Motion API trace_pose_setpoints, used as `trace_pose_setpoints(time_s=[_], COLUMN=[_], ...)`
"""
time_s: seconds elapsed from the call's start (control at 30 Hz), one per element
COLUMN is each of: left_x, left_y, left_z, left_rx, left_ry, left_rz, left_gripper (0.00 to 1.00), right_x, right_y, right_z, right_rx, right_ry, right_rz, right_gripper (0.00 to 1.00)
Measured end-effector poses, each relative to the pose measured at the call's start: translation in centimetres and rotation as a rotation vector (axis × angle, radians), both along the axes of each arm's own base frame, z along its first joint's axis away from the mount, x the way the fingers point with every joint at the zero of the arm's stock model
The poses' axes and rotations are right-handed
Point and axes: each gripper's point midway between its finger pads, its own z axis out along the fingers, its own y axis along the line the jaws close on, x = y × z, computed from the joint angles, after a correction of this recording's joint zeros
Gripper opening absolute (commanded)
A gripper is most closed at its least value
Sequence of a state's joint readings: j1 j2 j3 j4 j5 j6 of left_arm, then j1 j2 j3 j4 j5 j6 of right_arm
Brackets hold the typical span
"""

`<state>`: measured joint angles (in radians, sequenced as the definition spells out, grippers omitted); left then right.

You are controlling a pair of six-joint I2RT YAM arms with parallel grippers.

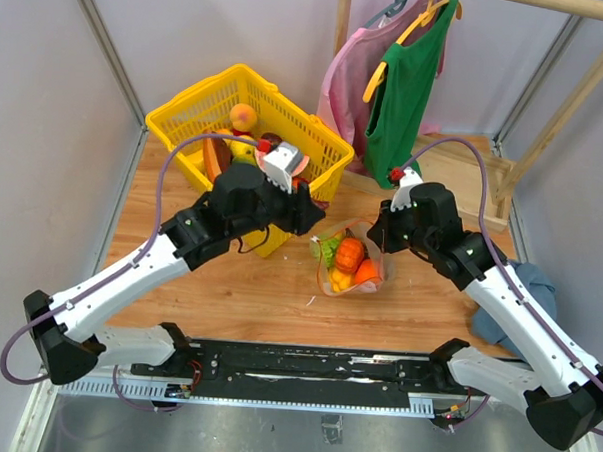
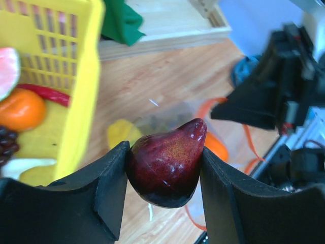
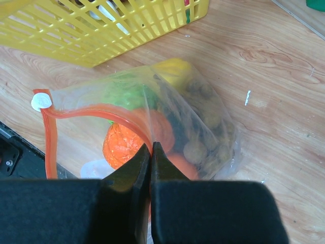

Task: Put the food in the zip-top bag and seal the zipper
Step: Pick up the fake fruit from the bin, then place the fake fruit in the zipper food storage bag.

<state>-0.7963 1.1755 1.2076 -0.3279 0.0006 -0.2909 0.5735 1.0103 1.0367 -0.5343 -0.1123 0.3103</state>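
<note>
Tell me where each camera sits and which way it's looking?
Top: above and behind the arms, looking down on the table; both arms show.
Left wrist: on the left arm, looking along the left gripper, which holds a dark red fruit.
Right wrist: on the right arm, looking down past the right gripper, shut on the bag.
Shared: the bag and yellow basket appear in all three.
</note>
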Motion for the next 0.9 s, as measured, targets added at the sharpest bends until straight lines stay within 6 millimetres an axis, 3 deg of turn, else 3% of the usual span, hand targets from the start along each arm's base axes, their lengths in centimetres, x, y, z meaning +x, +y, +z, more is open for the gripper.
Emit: trace_pose_setpoints(time_s=[0.2, 0.37, 0.6, 0.8, 0.9], left_x=[-5.4, -7.3, -7.0, -5.7, -5.1], left_y=[-4.9, -8.5, -10.6, -11.0, -11.2], left_z=[-2.5, -5.3, -9.7, -10.2, -10.0], left_rx=[0.042, 0.097, 0.209, 0.220, 0.210], left_ry=[-0.036, -0.041, -0.036, -0.054, -0.072], left_rz=[-0.188, -0.271, -0.254, -0.197, -0.174], left_gripper=[0.09, 0.10, 0.16, 0.34, 0.37], right_x=[0.0, -0.1, -0.5, -1.2, -1.4], right_y=[0.1, 0.3, 0.4, 0.8, 1.0], right_z=[0.1, 0.4, 1.4, 2.0, 2.1], right_rx=[0.004, 0.014, 0.039, 0.066, 0.075], right_ry=[-0.003, -0.001, -0.020, -0.024, -0.021], right_rz=[0.000, 0.010, 0.027, 0.059, 0.074], right_gripper=[0.00, 0.01, 0.01, 0.01, 0.01])
